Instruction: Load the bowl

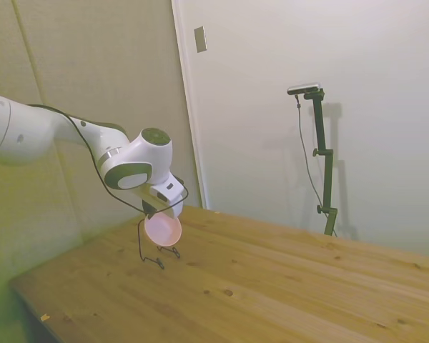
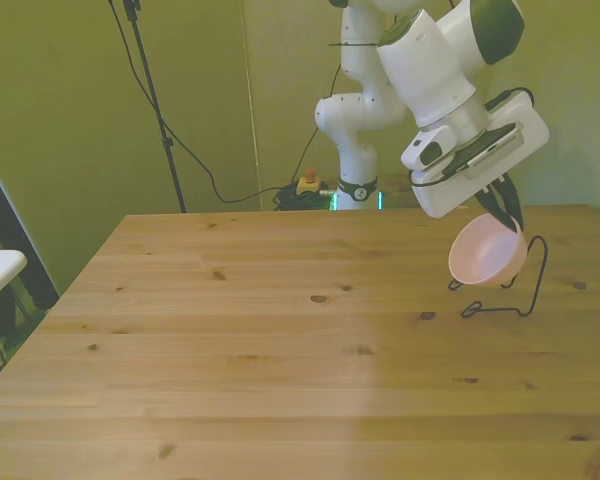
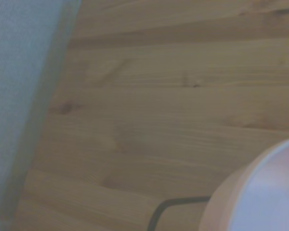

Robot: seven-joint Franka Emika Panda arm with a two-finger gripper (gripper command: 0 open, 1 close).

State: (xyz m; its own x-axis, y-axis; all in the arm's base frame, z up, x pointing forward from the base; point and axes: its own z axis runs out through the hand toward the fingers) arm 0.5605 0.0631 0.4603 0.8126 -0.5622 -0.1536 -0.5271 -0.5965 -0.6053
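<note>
Right now the small round pale pink plastic bowl (image 2: 488,252) hangs tipped on its side just under the white arm's end effector (image 2: 502,205), which grips it by the upper rim. Directly below and slightly behind the bowl stands a thin black wire rack (image 2: 473,308) on the wooden desk (image 2: 280,350); the load likely calls for a short descent.

Side view: camera off one side of the wooden table (image 1: 272,286), looking across it toward the wall. Front view: camera facing the robot across the table. Wrist view: close, blurred. All three share the pink bowl (image 2: 487,252) and black wire stand (image 2: 473,308).
</note>
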